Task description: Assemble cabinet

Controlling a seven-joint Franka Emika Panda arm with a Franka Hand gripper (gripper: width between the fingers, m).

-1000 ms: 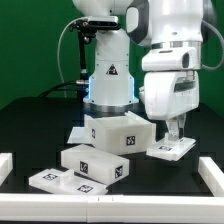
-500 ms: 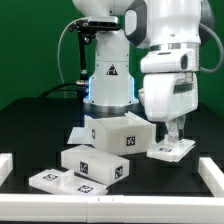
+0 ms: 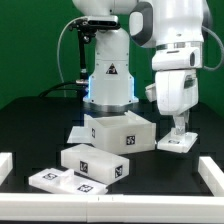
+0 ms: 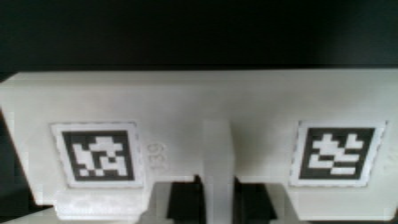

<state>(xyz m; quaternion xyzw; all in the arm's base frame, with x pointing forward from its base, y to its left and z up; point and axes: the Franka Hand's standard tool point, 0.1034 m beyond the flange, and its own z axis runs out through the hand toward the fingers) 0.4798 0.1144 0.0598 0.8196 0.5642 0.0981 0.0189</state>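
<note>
I see the black desk (image 3: 30, 120) with the white cabinet parts on it. The robot arm (image 3: 178, 60) has moved to the exterior view's right since half a second ago. The big cabinet box (image 3: 120, 132) sits in the middle, where it was before. A lower cabinet block (image 3: 93, 160) lies in front of it, and the marker board (image 3: 50, 179) lies flat near the front edge. The small flat cabinet panel (image 3: 177, 144) lies on the exterior view's right, apart from the box. It has shifted a little to the right with the arm. The pincer (image 3: 180, 131) is down at this panel. It is closed on the panel. My wrist view shows the panel (image 4: 196, 100) close up, with two tags.
</note>
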